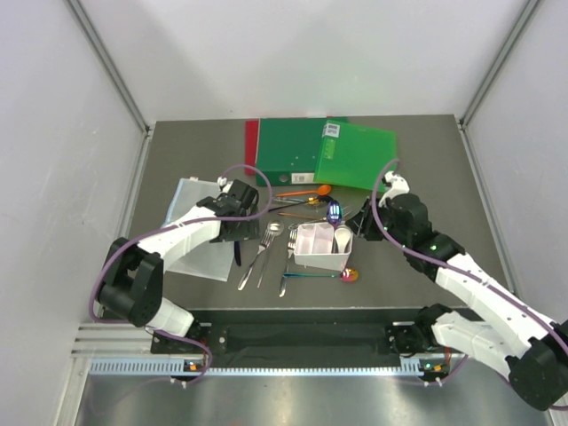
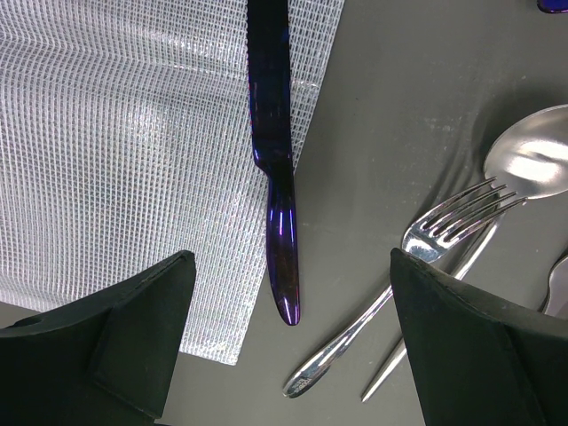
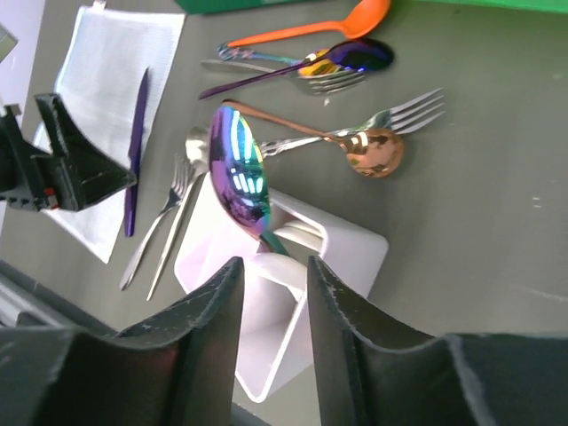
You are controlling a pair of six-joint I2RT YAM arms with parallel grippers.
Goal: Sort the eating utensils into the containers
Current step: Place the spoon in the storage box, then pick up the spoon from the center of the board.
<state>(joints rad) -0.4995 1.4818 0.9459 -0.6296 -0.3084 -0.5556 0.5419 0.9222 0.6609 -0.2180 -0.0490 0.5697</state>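
While the left gripper [image 2: 288, 266] hangs with fingers wide apart over the dark blue knife [image 2: 277, 177], which lies half on the clear sheet [image 2: 133, 160] with a silver fork [image 2: 426, 240] at its 3 o'clock, the right gripper [image 3: 273, 262] is letting go of the rainbow spoon [image 3: 238, 173], bowl toward 12 o'clock, above the white bin [image 3: 351, 253].

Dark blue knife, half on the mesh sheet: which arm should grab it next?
Left. The left tool hangs open directly over the dark blue knife, with a finger on either side of its handle. The right tool is letting go of a rainbow spoon above the white bin, so it is busy and farther off.
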